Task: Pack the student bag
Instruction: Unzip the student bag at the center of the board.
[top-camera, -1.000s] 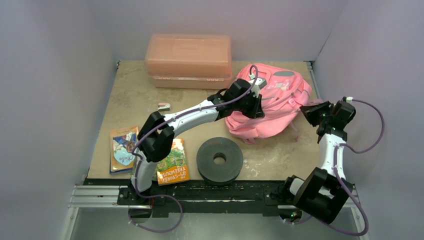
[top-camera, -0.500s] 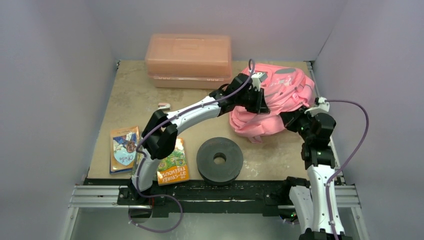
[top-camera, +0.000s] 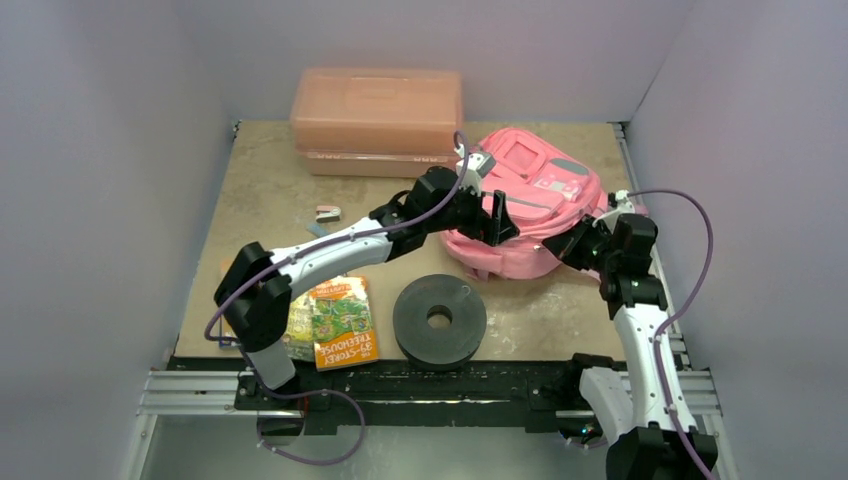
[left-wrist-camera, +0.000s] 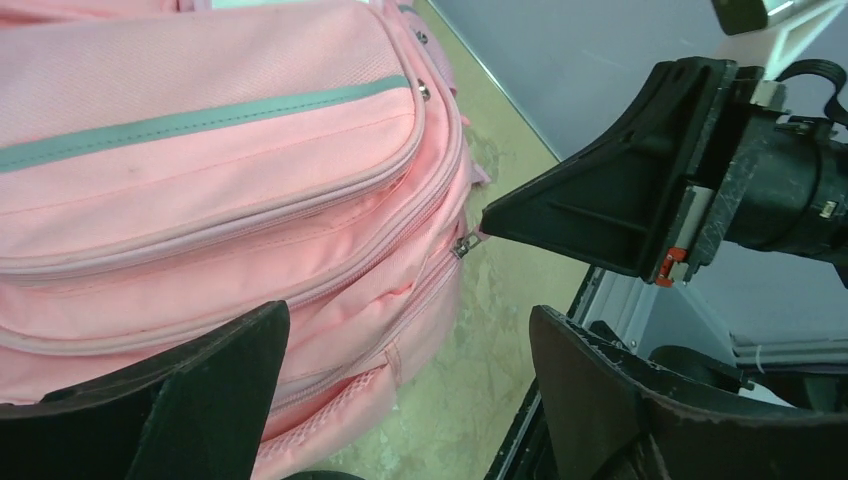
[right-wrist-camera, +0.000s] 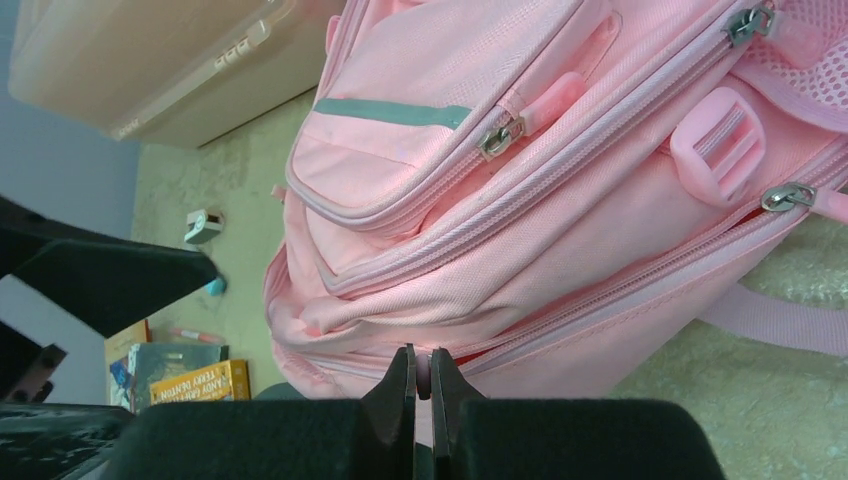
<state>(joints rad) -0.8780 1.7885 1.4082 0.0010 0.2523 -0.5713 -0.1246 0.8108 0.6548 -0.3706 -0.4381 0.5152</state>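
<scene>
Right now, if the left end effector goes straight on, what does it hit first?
Most likely the backpack: its zipped side lies just ahead of the left end effector, fingers open. The right end effector, pinching a zipper pull, sits beyond and off to one side. Depth is unclear.

A pink student bag (top-camera: 530, 200) lies far right on the table (top-camera: 260, 200). 2 robot arms (top-camera: 330, 240) reach it: the left gripper (top-camera: 497, 218) at its left side, the right gripper (top-camera: 558, 250) at its near-right edge.

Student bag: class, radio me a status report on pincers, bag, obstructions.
Left pincer open beside student bag. Right pincer shut on zipper pull. Bag lying front pockets up. Black ring nearby, not touching bag.
</scene>
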